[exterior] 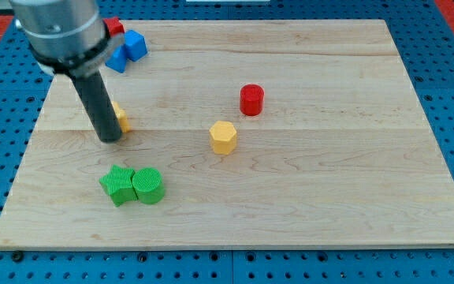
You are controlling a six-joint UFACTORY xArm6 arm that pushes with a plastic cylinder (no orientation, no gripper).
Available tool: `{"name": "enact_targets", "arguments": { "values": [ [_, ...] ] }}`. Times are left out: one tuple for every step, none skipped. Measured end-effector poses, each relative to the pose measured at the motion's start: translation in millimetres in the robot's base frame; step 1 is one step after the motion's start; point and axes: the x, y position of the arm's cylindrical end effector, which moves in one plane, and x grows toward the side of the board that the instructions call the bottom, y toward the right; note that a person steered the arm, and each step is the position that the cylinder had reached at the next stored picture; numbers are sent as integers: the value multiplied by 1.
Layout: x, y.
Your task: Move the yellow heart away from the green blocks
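Above the green star and green cylinder, which touch each other, the yellow heart sits mostly hidden behind the rod. The arm has no jaws; the tip rests just beside the heart, on the side nearer the greens. An off-centre push could let the heart slip sideways past the rod.

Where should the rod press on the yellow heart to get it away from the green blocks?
Press its near side, facing the view's bottom, and push toward the view's top. The yellow heart is half hidden behind my tip, which sits at its lower left edge, and the green blocks lie below it.
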Motion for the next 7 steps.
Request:
{"name": "enact_targets", "arguments": {
  "values": [
    [-42,-3],
    [-65,8],
    [-58,53],
    [-94,41],
    [-117,33],
    [-98,55],
    [-73,31]
  ]
}}
